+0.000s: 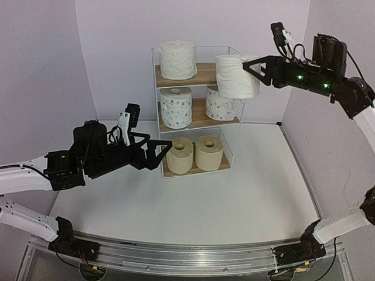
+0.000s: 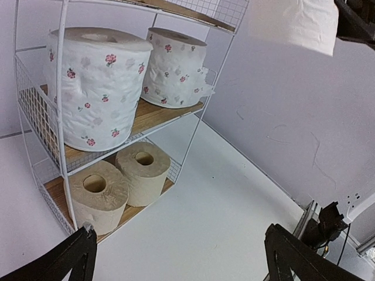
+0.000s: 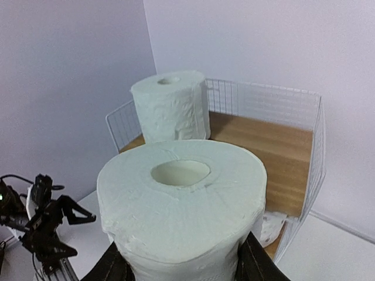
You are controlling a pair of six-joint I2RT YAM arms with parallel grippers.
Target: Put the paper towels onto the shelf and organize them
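Note:
The wire shelf (image 1: 205,74) stands at the back of the table. On its top board sits one plain white paper towel roll (image 1: 177,60). A second plain white roll (image 1: 237,76) hangs upright at the top tier's right front corner, with my right gripper (image 1: 253,69) shut on it. The right wrist view shows this roll (image 3: 181,199) between the fingers (image 3: 114,266), short of the top board (image 3: 263,146). Two flower-dotted rolls (image 2: 96,88) (image 2: 176,67) fill the middle tier. Two beige rolls (image 2: 96,193) (image 2: 143,172) lie on the bottom tier. My left gripper (image 1: 158,153) is open and empty by the bottom tier's left front.
Purple walls close in the white table (image 1: 234,199) on three sides. An aluminium rail (image 1: 187,254) runs along the near edge. The right arm (image 1: 328,79) reaches in high from the right, level with the shelf's top.

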